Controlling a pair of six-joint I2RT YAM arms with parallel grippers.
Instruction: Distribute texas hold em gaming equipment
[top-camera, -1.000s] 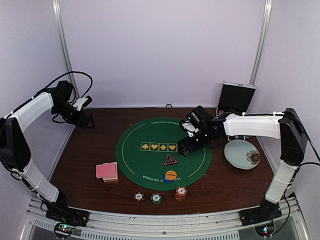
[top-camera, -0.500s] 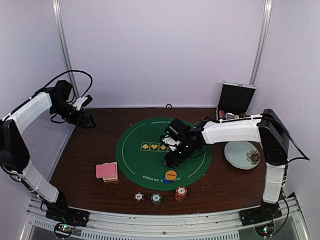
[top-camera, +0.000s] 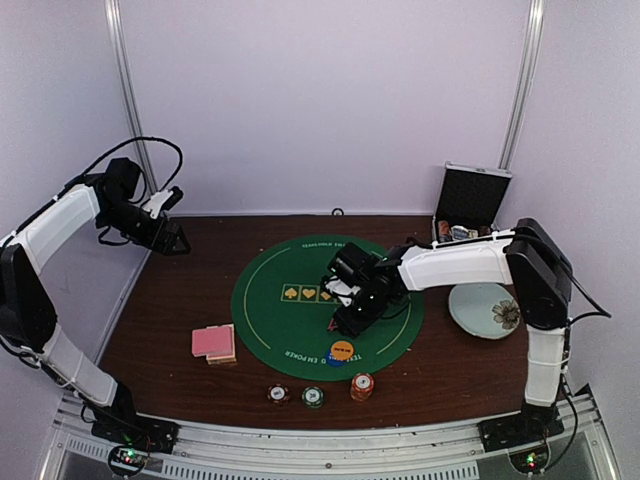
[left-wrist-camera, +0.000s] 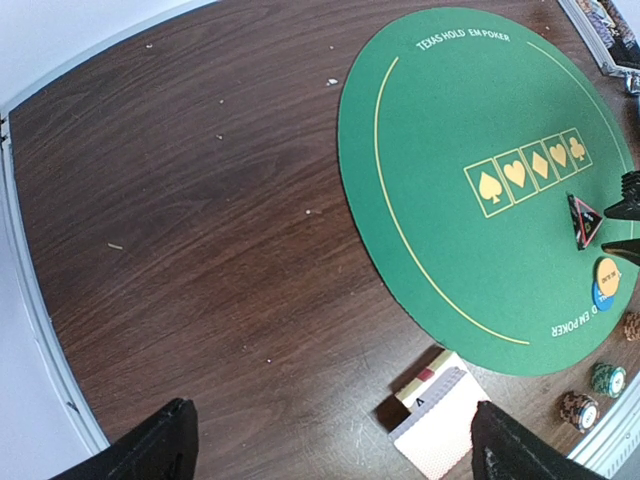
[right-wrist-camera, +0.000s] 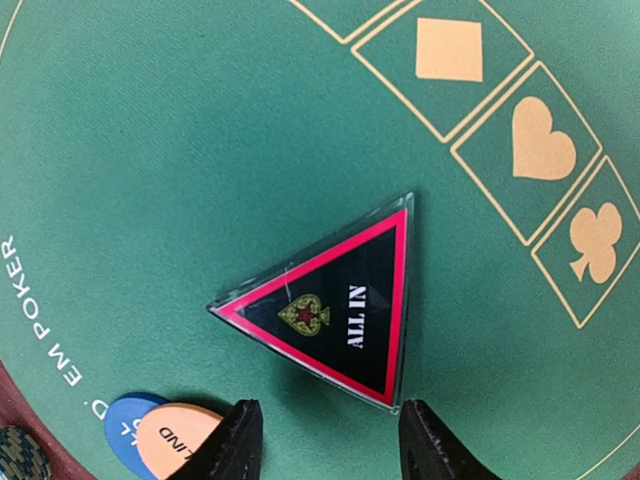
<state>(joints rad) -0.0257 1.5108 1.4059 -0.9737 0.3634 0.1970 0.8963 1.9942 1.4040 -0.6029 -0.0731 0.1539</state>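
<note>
On the round green mat (top-camera: 290, 320) lies a black and red triangular "ALL IN" marker (right-wrist-camera: 335, 300). My right gripper (top-camera: 345, 318) hangs open just above it, its fingertips (right-wrist-camera: 235, 440) at the marker's near edge and holding nothing. An orange disc (top-camera: 341, 351) lies on a blue disc (right-wrist-camera: 120, 425) at the mat's front. Pink-backed cards (top-camera: 213, 343) lie left of the mat and show in the left wrist view (left-wrist-camera: 440, 425). Three stacks of striped chips (top-camera: 313, 397) sit at the front. My left gripper (top-camera: 170, 238) is open and empty, high at the far left.
An open black-and-silver case (top-camera: 472, 198) with chips inside stands at the back right. A pale floral plate (top-camera: 484, 308) lies right of the mat. The table's left edge (left-wrist-camera: 30, 330) meets the wall, and metal posts stand at the back corners.
My right gripper has moved down and slightly toward the mat's front to above the triangular marker. The left arm has hardly moved.
</note>
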